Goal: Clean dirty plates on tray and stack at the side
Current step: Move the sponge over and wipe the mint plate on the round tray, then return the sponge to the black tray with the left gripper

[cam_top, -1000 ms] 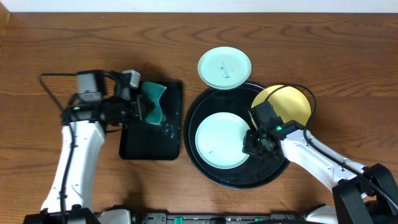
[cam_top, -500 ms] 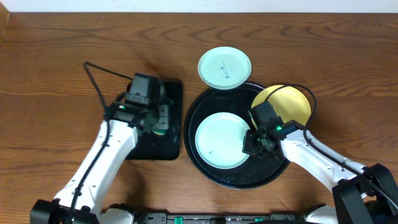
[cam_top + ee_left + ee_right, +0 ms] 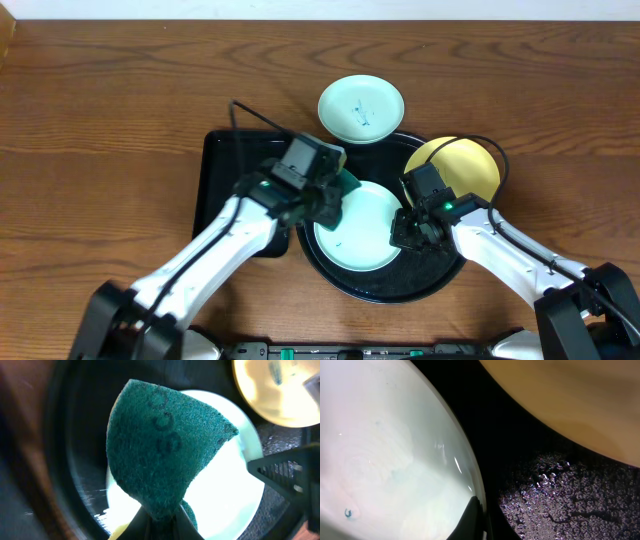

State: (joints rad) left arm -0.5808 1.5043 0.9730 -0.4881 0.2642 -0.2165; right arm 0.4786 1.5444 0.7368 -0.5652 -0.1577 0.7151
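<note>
A mint-blue plate (image 3: 365, 240) lies in the round black tray (image 3: 430, 285). It has a small blue stain (image 3: 349, 513). My left gripper (image 3: 328, 196) is shut on a green sponge (image 3: 346, 184) and holds it over the plate's upper left part. In the left wrist view the sponge (image 3: 165, 445) hangs above the plate (image 3: 235, 490). My right gripper (image 3: 405, 228) is shut on the plate's right rim (image 3: 470, 475). A yellow plate (image 3: 462, 165) leans on the tray's upper right rim. A second mint-blue plate (image 3: 361, 108) with a small dark stain lies on the wood behind the tray.
A rectangular black tray (image 3: 225, 195) lies left of the round tray, under my left arm. The round tray's floor is wet with beads of water (image 3: 560, 500). Brown tabletop (image 3: 120, 100) stretches to the left and behind.
My left arm has swung right with the sponge, from the rectangular tray to above the plate in the round tray. My right gripper has stayed on the plate's rim.
</note>
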